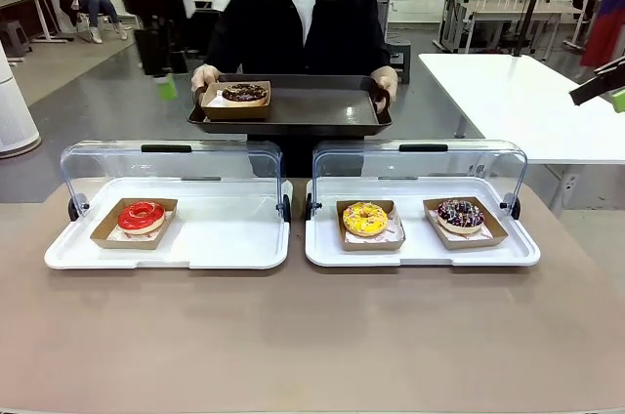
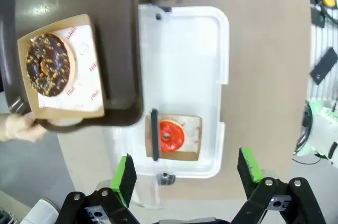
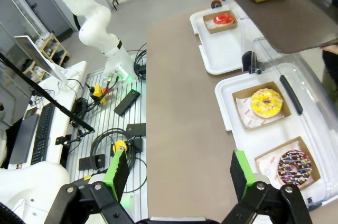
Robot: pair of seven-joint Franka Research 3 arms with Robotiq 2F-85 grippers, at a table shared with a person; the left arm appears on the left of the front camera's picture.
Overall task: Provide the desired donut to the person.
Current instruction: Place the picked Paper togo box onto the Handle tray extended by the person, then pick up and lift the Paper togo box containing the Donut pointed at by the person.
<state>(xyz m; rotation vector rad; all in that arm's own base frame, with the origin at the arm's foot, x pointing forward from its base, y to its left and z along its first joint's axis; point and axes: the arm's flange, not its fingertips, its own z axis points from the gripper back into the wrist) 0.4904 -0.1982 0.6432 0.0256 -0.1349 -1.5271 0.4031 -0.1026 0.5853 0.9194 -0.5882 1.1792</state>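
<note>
Chocolate donut sits on brown tray held by person, far side: delivery looks done, only retreat left. Left end effector released, empty; right end effector likewise

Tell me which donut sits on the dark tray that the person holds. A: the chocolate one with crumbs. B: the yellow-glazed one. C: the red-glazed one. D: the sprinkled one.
A: the chocolate donut lies in its paper boat on the dark tray that the person grips at both ends.
</note>
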